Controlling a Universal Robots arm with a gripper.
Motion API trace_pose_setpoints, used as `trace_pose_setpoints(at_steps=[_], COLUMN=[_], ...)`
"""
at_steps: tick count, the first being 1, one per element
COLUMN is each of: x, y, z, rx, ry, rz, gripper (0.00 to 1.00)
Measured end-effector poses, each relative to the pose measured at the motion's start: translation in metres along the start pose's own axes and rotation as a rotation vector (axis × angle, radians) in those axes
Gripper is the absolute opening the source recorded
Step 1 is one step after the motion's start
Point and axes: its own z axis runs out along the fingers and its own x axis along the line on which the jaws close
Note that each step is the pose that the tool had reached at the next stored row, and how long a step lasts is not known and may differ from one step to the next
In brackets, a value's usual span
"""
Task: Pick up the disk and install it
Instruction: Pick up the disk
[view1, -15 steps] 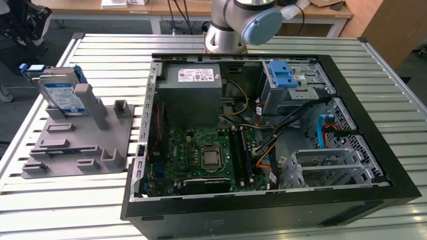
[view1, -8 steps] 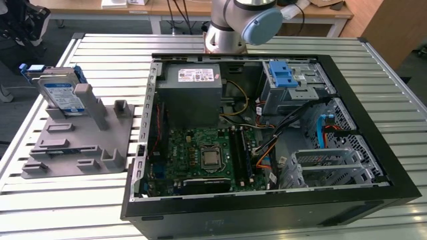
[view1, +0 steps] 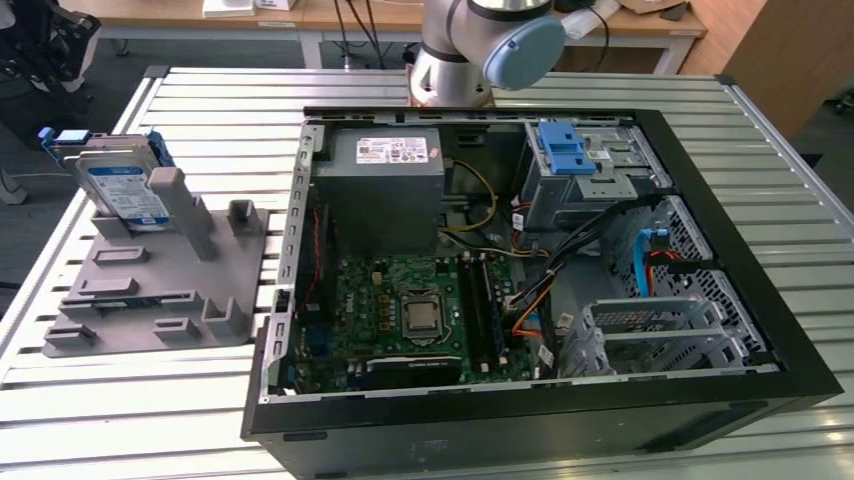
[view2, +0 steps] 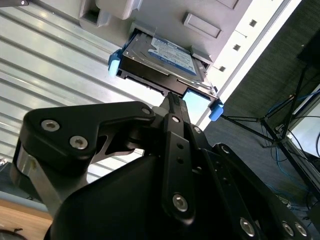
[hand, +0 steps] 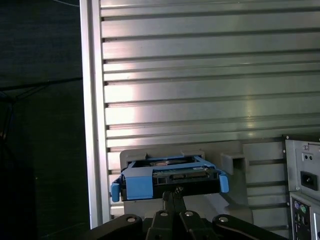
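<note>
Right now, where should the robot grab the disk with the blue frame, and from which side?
The disk leans on edge in the grey holder, with its lower end seated there and its upper end free. So probably pinch the upper end across its thin flat faces, coming from above along its lean.

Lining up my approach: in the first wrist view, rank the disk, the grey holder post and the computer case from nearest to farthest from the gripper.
1. The disk: straight ahead of the gripper, connector end facing it.
2. The grey holder post: beside the disk, on the case's side.
3. The computer case: farther out to that same side, rear panel showing.
</note>
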Motion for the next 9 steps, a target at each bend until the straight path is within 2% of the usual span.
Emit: trace_pose_setpoints(at_steps=[3,9], x=[0.0,0.0002], y=[0.0,0.0], z=[0.0,0.0], rx=[-0.0002,-0.0016], ry=[0.0002,0.0033], rz=[-0.006,-0.076], gripper=[0.11,0.11])
